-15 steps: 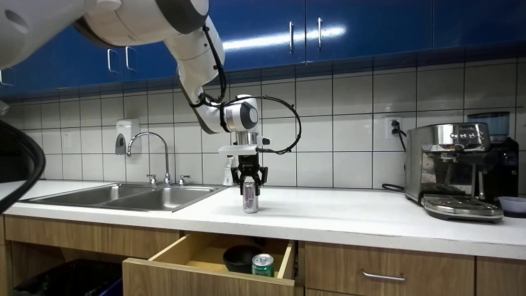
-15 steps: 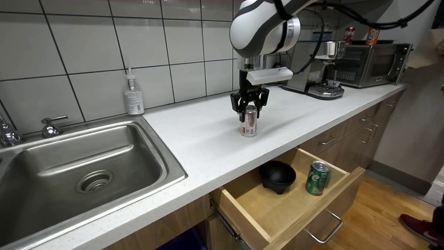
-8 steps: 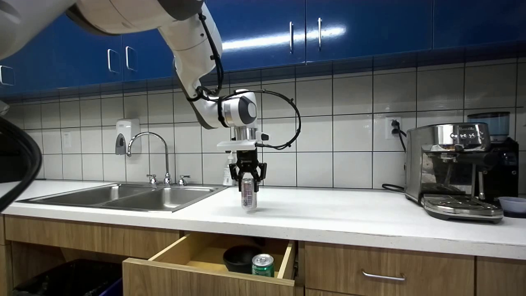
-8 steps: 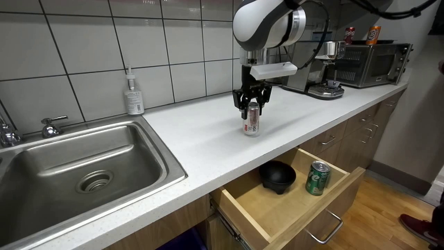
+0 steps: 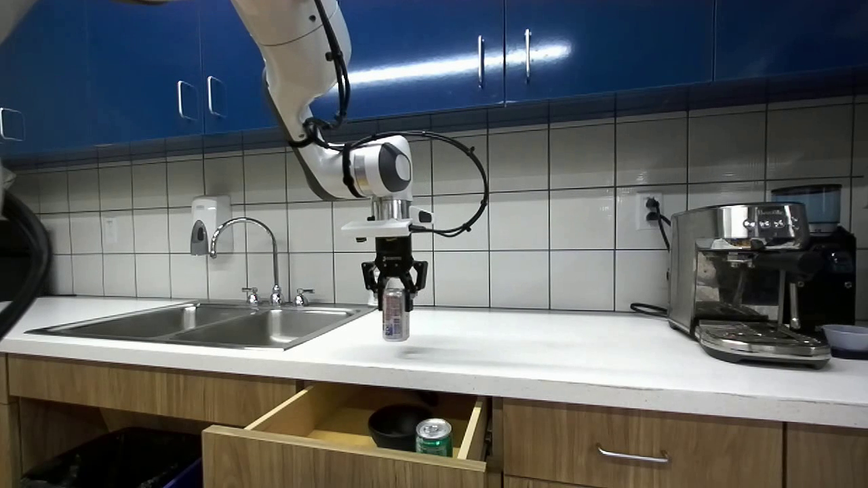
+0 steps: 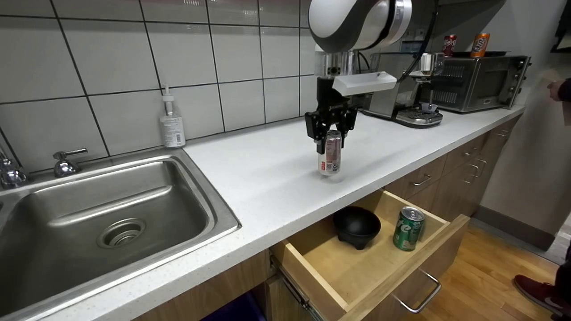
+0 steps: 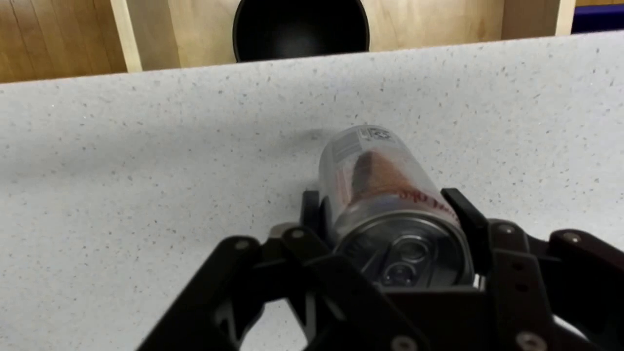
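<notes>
Black fingers [image 7: 310,210] of the gripper [image 5: 395,305] are clamping a silver drink can [image 7: 392,195] from opposite sides, one along each flank, and the can is filling the gap between them. Its lid [image 7: 407,256], pull tab showing, is sitting up between the fingers and facing the wrist camera, while much of its body is reaching down past the fingertips. In both exterior views the can is hanging close to upright, its base just above the white counter [image 5: 542,346] (a soft shadow is falling there).

Lower than the fingers and past the counter's edge, an open drawer [image 6: 339,272] is jutting out. Inside it a black bowl [image 6: 357,225] is sitting, and a green can [image 6: 408,229] is standing upright near the bowl, both well apart from the fingers. In the wrist view the bowl is showing beyond the fingertips, partly hidden by the counter's edge.

To the left of the fingers in both exterior views, a metal sink [image 6: 169,198] is lying set into the counter. Also left of the fingers, a soap bottle [image 6: 173,130] is standing by the tiles [image 6: 120,120]. Well to the right of the fingers, an espresso machine [image 5: 742,285] is resting on the counter.
</notes>
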Controlling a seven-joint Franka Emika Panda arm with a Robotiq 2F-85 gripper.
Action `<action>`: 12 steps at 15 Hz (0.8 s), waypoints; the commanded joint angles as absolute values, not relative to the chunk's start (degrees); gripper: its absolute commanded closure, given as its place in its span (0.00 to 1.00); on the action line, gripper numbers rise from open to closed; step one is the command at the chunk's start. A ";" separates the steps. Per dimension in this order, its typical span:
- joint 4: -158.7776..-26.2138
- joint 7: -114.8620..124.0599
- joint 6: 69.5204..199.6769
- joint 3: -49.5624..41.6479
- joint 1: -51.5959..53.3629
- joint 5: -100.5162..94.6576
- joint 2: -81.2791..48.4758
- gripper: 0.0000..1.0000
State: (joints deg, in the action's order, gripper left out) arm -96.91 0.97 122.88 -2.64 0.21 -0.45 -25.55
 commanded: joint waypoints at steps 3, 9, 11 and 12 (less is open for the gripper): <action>-108.42 -0.46 125.92 -1.22 0.90 -1.78 -17.16 0.62; -114.74 -0.83 127.87 -0.15 1.97 -2.21 -14.06 0.62; -116.39 -1.03 128.60 0.17 2.12 -2.27 -13.38 0.62; -117.22 -1.26 129.03 0.30 2.16 -2.08 -13.06 0.62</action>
